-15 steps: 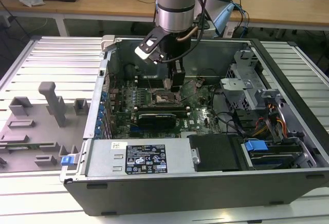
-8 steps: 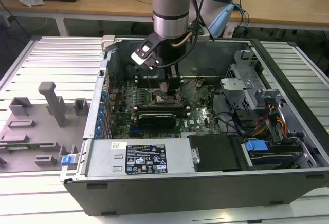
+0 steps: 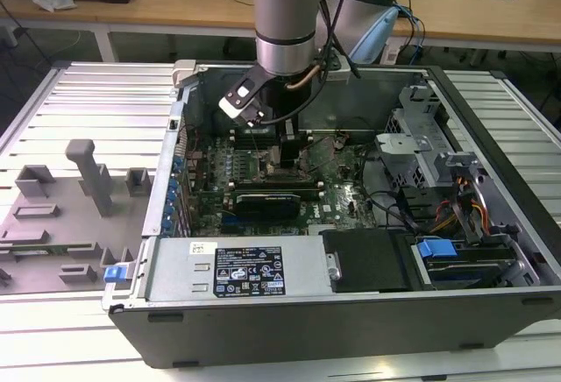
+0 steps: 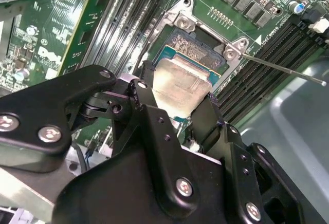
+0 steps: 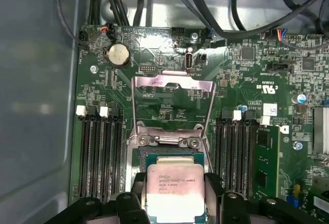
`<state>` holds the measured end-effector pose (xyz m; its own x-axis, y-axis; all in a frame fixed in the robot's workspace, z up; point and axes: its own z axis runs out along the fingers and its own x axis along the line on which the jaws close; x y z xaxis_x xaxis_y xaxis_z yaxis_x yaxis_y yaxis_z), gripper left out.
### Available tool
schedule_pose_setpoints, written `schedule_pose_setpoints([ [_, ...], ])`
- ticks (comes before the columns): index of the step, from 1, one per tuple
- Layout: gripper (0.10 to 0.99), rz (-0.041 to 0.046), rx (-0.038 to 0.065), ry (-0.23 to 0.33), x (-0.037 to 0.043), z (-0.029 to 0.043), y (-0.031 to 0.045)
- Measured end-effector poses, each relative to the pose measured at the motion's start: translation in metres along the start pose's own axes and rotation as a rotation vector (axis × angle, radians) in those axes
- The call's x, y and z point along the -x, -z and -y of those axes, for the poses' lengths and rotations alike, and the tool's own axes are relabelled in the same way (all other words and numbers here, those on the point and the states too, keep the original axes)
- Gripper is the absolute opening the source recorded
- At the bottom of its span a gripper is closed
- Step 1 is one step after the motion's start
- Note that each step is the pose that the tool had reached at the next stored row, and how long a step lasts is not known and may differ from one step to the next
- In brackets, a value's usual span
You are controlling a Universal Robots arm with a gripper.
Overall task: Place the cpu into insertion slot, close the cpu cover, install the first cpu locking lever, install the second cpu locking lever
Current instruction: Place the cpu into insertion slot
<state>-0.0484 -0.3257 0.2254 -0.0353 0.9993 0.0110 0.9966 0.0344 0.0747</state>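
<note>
My gripper (image 5: 175,183) is shut on the cpu (image 5: 174,193), a flat silver-beige square pinched by its two side edges between the black fingers (image 5: 138,196). In the second wrist view the cpu (image 4: 181,86) sits tilted, low over the open insertion slot (image 4: 198,49); whether it touches the slot cannot be told. The cpu cover (image 5: 172,83), a thin metal frame with a cut-out centre, is flipped open beyond the slot (image 5: 172,157). A thin locking lever rod (image 4: 282,69) sticks out free from the slot's corner. In the exterior view the gripper (image 3: 285,156) reaches down inside the computer case onto the motherboard (image 3: 337,194).
Black memory slots (image 5: 100,152) flank the slot on both sides (image 5: 234,154). Cables (image 5: 205,8) and the case wall (image 5: 36,106) lie close by. A power supply box (image 3: 237,268), a drive bay (image 3: 456,215) and a grey fixture tray (image 3: 61,215) outside the case are also in view.
</note>
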Motion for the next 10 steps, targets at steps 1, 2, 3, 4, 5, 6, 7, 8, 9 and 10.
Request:
schedule_pose_setpoints([
  [1,0.541,0.0001,0.0,-0.002,-0.0004,0.0004,-0.0013],
  [2,0.541,0.0002,0.0,-0.002,-0.0008,0.0008,-0.0021],
  [3,0.541,0.0004,0.0,-0.004,-0.0015,0.0014,-0.0038],
  [4,0.541,0.0007,0.0,-0.005,-0.0023,0.002,-0.0058],
  [5,0.541,0.0011,0.0,-0.009,-0.0028,0.0027,-0.0088],
  [6,0.541,0.0013,0.0,-0.012,-0.0029,0.003,-0.01],
  [7,0.541,0.0017,0.0,-0.016,-0.0032,0.0033,-0.0116],
  [8,0.541,0.0021,0.0,-0.021,-0.0037,0.0037,-0.0134],
  [9,0.541,0.0023,0.0,-0.024,-0.0042,0.0039,-0.0145],
  [10,0.541,0.0027,0.0,-0.029,-0.0049,0.0043,-0.0165],
])
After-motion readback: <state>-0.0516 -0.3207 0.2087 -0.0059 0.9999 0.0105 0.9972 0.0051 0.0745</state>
